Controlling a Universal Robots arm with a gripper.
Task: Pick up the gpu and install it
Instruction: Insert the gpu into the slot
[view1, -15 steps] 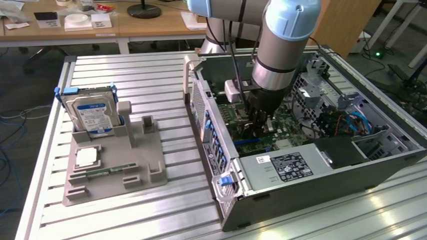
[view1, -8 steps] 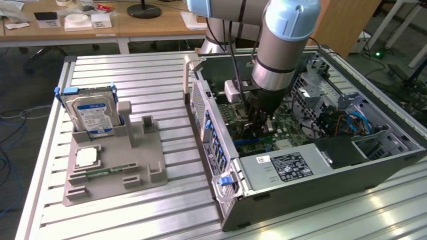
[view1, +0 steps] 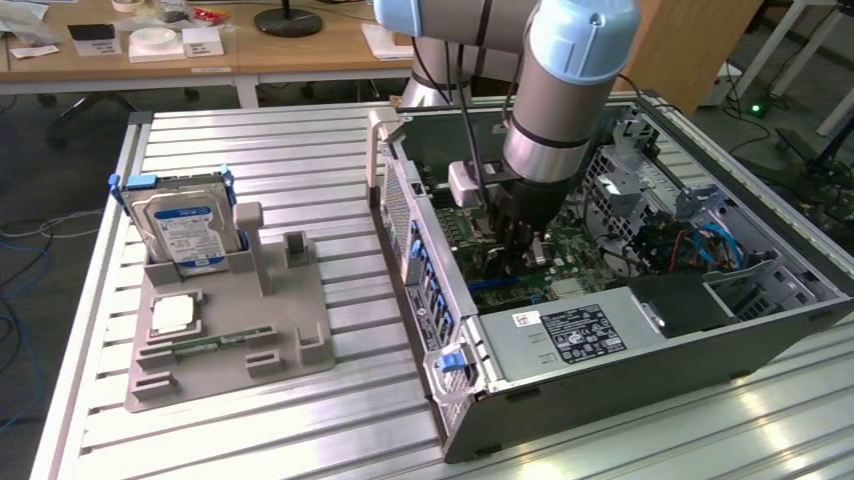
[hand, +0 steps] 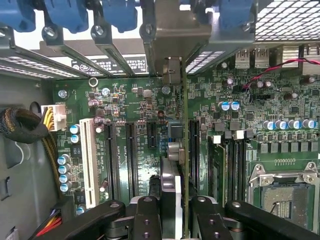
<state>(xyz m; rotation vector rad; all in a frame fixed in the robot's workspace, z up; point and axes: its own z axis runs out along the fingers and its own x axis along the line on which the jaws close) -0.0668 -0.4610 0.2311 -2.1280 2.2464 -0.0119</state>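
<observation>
GPU, thin dark edge-on circuit card (hand: 183, 150) | light, stiff, fragile; hold by top edge | black gripper (hand: 176, 212) clenched on it above green motherboard (hand: 130, 145)

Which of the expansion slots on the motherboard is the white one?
The long white slot is the outermost of the row, nearest the white power connector with yellow wires. The slots between it and the gpu are black.

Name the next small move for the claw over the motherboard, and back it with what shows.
Probably a short, straight press toward the motherboard. The claw is shut on the gpu, which stands edge-on inside the computer case, its bracket end against the rear slot openings. The card looks lined up over a slot, but whether it is fully seated cannot be told.
</observation>
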